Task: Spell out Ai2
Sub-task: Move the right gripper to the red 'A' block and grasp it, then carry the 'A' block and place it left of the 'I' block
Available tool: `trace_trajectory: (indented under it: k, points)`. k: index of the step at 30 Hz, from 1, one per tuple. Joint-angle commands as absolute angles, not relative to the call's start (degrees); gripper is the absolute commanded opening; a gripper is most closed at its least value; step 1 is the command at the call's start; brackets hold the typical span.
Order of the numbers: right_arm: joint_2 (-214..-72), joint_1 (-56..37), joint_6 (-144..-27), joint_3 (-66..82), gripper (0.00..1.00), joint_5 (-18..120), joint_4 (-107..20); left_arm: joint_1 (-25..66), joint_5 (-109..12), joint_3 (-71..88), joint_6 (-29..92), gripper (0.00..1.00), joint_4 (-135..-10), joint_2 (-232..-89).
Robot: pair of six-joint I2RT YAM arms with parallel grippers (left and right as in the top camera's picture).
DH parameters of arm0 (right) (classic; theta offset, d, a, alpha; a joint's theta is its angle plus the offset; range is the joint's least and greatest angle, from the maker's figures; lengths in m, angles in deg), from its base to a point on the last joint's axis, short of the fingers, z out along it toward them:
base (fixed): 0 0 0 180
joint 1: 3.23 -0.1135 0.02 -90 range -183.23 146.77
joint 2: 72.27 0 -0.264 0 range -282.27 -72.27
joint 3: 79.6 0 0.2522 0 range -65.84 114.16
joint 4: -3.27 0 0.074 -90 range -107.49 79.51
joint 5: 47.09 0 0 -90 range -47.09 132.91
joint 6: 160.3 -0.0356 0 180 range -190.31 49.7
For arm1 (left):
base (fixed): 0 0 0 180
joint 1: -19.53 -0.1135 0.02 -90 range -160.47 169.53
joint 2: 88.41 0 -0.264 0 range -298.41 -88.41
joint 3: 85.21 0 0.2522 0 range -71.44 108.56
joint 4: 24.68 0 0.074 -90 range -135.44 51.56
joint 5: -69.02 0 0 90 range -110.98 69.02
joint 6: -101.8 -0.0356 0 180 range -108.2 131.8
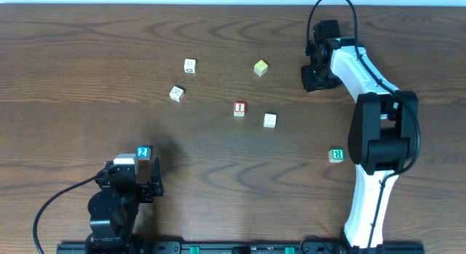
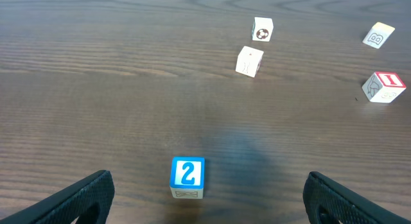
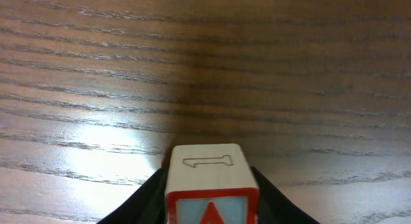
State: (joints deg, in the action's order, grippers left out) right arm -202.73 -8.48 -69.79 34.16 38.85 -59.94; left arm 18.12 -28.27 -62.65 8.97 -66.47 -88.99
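Note:
My right gripper [image 1: 314, 78] is at the table's far right and is shut on a white block with a red-framed face showing a red A [image 3: 209, 185]; the block is hidden under the gripper in the overhead view. A blue "2" block [image 1: 143, 152] lies at the front left, just beyond my left gripper [image 1: 135, 183], which is open and empty; in the left wrist view the block [image 2: 187, 176] sits between and ahead of the fingers [image 2: 205, 201]. A red "I" block [image 1: 239, 108] lies mid-table, also in the left wrist view [image 2: 384, 86].
Other blocks lie scattered: a yellow one [image 1: 261, 67], white ones [image 1: 190, 65] [image 1: 177, 93] [image 1: 270, 120], and a green one [image 1: 336, 154] beside the right arm's base [image 1: 371, 203].

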Motion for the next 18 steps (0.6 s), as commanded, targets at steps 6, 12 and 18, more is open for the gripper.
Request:
trace_trajectory:
  k: [6,12,18]
  points:
    - [-203.32,-8.62,-71.61,36.87,0.29,39.14,-62.87,18.05,-28.25,-63.61,9.21,0.95,-66.34,-88.66]
    - [-203.32,-11.04,-73.99,49.25,0.26,39.35,-71.85,18.05,-28.25,-63.61,9.21,0.95,-66.34,-88.66]
    - [-203.32,-19.06,-80.13,62.03,0.28,39.35,-80.18,18.05,-28.25,-63.61,9.21,0.95,-66.34,-88.66]
